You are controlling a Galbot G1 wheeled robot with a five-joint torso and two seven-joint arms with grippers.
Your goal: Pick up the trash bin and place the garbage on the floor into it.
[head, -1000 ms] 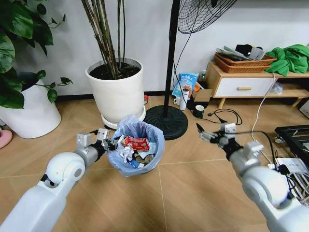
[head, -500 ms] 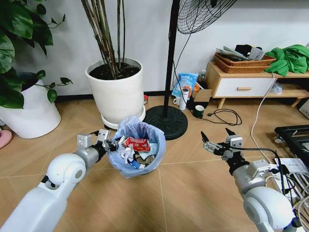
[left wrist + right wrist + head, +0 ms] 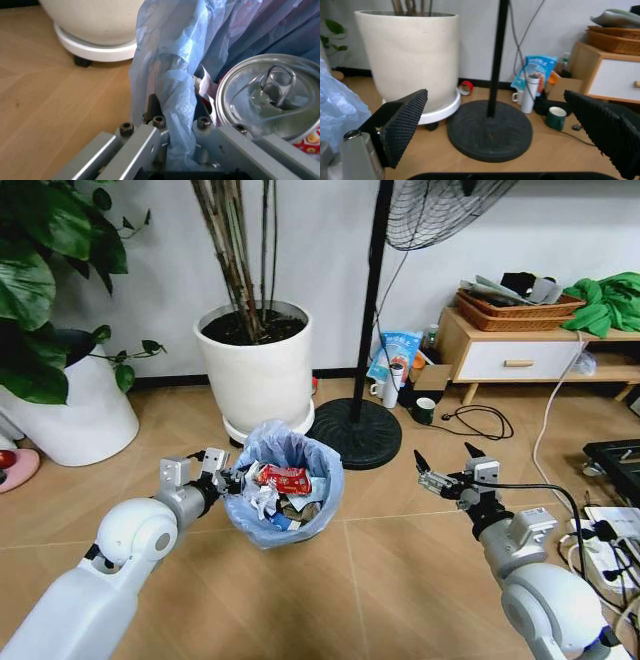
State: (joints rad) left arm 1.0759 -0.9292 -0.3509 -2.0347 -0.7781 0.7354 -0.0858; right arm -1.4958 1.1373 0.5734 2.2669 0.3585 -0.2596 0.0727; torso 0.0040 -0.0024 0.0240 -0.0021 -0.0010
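The left gripper [image 3: 207, 472] is reaching forward, its jaws clamped tight. The right gripper [image 3: 449, 467] is held out ahead, fingers spread wide, gripping nothing.

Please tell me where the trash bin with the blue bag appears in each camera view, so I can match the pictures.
Head view: trash bin at lower centre, its rim held by the left gripper.
Left wrist view: its blue bag fills the centre, clamped.
Right wrist view: bag at the picture's left edge.
Shared landmark: white plant pot.
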